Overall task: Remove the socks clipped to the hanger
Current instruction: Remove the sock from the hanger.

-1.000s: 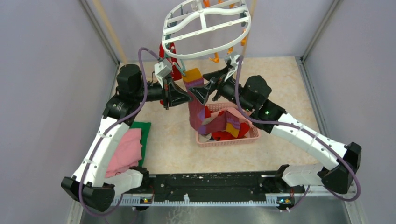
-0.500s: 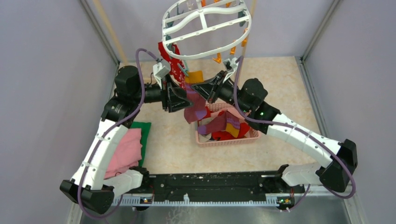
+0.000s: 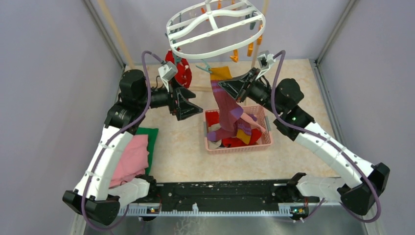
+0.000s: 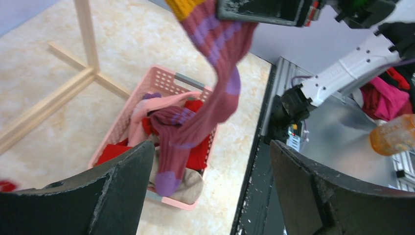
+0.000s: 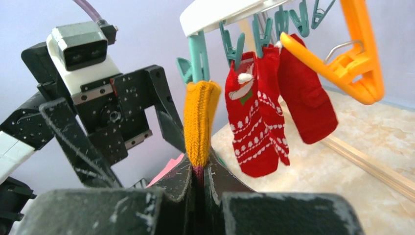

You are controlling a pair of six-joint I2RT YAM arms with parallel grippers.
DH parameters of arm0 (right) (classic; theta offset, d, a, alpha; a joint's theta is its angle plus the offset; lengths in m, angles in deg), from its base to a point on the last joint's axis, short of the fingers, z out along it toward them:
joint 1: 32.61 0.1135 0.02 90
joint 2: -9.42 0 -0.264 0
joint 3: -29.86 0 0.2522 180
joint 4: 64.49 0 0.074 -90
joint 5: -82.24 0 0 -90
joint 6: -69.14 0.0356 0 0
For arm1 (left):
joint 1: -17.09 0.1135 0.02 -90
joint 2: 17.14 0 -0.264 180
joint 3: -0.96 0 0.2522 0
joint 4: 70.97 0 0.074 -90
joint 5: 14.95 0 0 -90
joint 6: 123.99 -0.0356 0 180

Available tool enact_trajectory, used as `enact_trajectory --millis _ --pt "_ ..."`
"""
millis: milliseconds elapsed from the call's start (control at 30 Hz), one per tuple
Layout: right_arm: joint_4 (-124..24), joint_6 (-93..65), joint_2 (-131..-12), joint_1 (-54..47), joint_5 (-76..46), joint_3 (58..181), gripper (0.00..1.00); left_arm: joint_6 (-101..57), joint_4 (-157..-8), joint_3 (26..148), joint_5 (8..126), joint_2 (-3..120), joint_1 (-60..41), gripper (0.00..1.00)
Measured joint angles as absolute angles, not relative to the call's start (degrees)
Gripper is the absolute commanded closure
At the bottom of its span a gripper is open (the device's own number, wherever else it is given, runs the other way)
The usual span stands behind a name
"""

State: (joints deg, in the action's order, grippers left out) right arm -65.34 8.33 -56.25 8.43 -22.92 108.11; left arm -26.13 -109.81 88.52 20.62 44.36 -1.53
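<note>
The white hanger [image 3: 214, 29] hangs at the top. A teal clip [image 5: 198, 56] holds a maroon sock with a yellow band [image 3: 226, 105]; its toe hangs above the basket. My right gripper [image 5: 199, 171] is shut on this sock just below the yellow band [image 5: 198, 122], and it reaches in from the right [image 3: 224, 87]. My left gripper [image 3: 196, 106] is open and empty to the sock's left. Its view looks between wide fingers [image 4: 112, 191] at the sock [image 4: 215, 98]. A red patterned sock [image 5: 252, 127] and a plain red sock [image 5: 303, 103] stay clipped.
A pink mesh basket [image 3: 265, 142] holds several loose socks under the hanger. Folded pink cloth [image 3: 131, 159] and green cloth [image 3: 152, 136] lie at the left. Wooden poles [image 3: 112, 32] rise at the back. Orange clips [image 5: 359, 63] dangle from the ring.
My left gripper let go of the maroon sock and opened. My right gripper shut on the sock and shifted right. The hanger swung and the sock now hangs straighter.
</note>
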Motion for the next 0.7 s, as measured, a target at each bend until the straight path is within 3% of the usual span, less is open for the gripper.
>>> enact_trajectory --millis 433,700 --pt "-60.79 8.37 -50.94 4.96 -23.51 108.07 0.95 -30.65 -115.19 99.14 27.35 47.44 3.20 0.11" --pt "-66.19 15.39 -54.68 4.69 -29.83 105.27 0.91 -30.78 -112.54 89.31 21.86 46.96 3.55 0.09"
